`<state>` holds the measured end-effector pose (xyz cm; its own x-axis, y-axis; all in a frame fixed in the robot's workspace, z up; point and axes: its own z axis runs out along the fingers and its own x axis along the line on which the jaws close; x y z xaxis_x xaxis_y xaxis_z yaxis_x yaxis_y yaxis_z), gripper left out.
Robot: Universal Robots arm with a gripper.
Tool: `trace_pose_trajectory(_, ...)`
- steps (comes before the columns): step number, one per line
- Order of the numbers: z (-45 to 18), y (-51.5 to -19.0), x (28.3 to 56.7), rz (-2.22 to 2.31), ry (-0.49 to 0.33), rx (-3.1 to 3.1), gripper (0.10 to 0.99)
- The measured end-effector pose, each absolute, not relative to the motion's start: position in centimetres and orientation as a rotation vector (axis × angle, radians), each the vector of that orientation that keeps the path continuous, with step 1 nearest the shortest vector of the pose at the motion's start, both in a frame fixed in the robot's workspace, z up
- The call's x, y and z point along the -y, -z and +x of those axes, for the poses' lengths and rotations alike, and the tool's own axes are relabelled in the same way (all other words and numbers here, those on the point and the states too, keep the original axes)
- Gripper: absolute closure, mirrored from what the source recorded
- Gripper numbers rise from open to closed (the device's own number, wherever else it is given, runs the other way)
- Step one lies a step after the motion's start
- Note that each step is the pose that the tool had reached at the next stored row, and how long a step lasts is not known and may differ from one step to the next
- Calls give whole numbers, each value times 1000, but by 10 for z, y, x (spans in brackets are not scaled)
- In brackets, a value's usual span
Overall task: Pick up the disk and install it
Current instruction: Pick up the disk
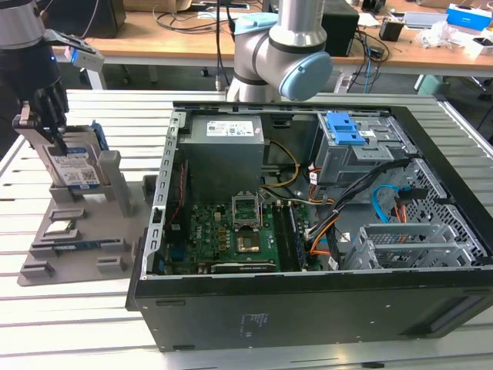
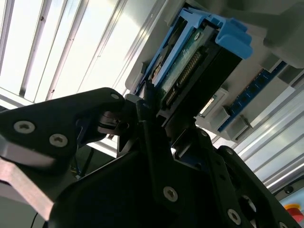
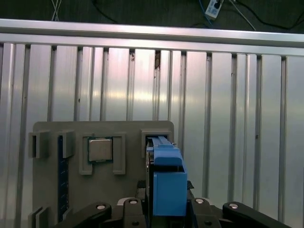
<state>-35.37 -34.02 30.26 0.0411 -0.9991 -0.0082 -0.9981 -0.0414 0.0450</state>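
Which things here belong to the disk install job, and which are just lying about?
Job: silver-grey rectangular disk in blue plastic bracket; black gripper at it; open black computer case.
Lying about: small square silver chip; grey plastic parts tray.

Count: 1 disk (image 1: 75, 166); 1 gripper (image 1: 48, 127); 1 square chip (image 3: 100, 149); 1 grey tray (image 3: 47, 185); 1 open computer case (image 1: 308, 308).
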Motion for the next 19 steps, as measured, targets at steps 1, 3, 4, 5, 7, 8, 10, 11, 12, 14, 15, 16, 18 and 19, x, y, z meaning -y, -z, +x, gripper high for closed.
trace_pose_trajectory(1,-354,-305,340,2247,58,2156,722)
trace_pose_trajectory(3,-354,-308,340,2247,58,2156,722)
trace_pose_trajectory(4,-353,-311,339,2247,58,2156,722)
trace_pose_trajectory(5,-353,-312,339,2247,58,2156,722)
trace_pose_trajectory(7,-353,-317,339,2247,58,2156,722)
trace_pose_trajectory(8,-353,-319,338,2247,58,2156,722)
trace_pose_trajectory(10,-353,-323,338,2247,58,2156,722)
trace_pose_trajectory(11,-353,-324,337,2247,59,2156,722)
trace_pose_trajectory(12,-353,-326,337,2247,59,2156,722)
trace_pose_trajectory(14,-352,-329,336,2247,59,2156,722)
trace_pose_trajectory(15,-352,-332,336,2247,59,2156,722)
trace_pose_trajectory(16,-352,-334,336,2247,59,2156,722)
trace_pose_trajectory(18,-352,-337,335,2246,59,2156,722)
trace_pose_trajectory(19,-352,-339,335,2246,59,2156,722)
